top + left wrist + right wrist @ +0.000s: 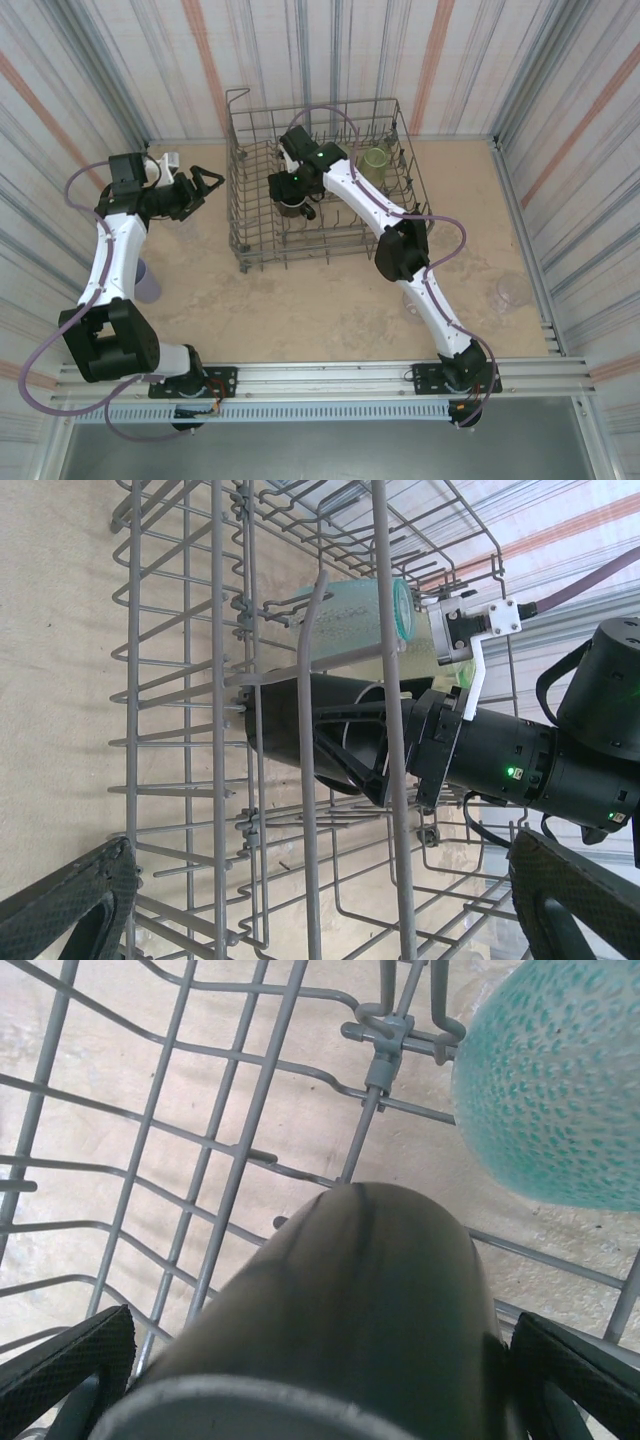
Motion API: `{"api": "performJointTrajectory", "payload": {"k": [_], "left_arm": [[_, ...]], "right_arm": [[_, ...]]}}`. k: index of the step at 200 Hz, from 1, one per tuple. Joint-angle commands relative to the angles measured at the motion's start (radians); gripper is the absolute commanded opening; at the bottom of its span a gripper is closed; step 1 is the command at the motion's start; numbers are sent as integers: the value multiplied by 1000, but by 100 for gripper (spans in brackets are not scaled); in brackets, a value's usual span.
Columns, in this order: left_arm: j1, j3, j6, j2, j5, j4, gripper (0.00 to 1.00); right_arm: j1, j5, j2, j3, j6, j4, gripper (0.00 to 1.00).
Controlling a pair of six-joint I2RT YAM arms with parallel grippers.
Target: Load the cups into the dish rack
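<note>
Black mug (340, 1280) is between R gripper's open fingers, inside dish rack (290, 250). Teal cup (560, 1090) is seen just beside it, also in rack. L gripper (207, 183) is held open & empty, just outside rack's left side. Purple cup (147, 282) is seen on table (300, 300), well apart from rack.

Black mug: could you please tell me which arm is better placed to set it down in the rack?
Right. The right gripper is open around the black mug inside the dish rack; the left gripper hangs open outside its left side.
</note>
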Motion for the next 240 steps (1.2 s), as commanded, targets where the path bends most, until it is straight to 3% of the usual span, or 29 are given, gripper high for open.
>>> {"api": "performJointTrajectory", "payload": {"k": [1, 148, 240], "left_arm": [[10, -8, -4, -2, 26, 3, 99], [26, -10, -6, 3, 15, 5, 99], [60, -11, 5, -11, -43, -12, 99]], "right_arm": [[9, -17, -5, 28, 5, 21, 99], [-6, 13, -165, 24, 23, 61, 99], [-7, 39, -243, 17, 24, -9, 99]]}}
